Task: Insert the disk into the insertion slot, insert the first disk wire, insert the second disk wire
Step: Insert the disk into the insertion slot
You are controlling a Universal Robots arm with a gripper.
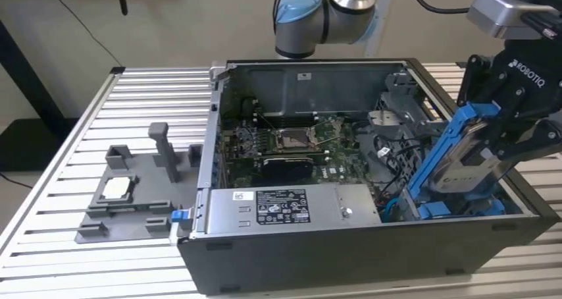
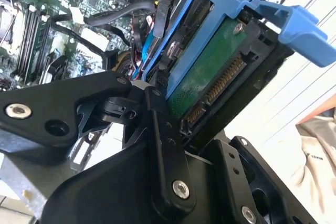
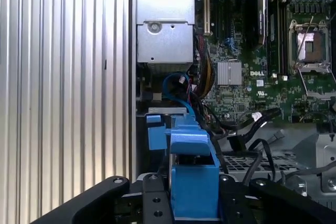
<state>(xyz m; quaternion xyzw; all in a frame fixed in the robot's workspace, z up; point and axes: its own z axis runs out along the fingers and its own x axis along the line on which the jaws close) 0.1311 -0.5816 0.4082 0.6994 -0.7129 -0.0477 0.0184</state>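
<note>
Disk [image 1: 457,170] hangs tilted, clamped inside the claw [image 1: 488,141].

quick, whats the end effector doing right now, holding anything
end effector: part open, holding the disk tilted over the open computer case.

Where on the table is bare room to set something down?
Bare table slats surround the grey fixture, at the exterior view's left of the case. Crowded: inside the case, where the gripper holds the disk among cables.
</note>
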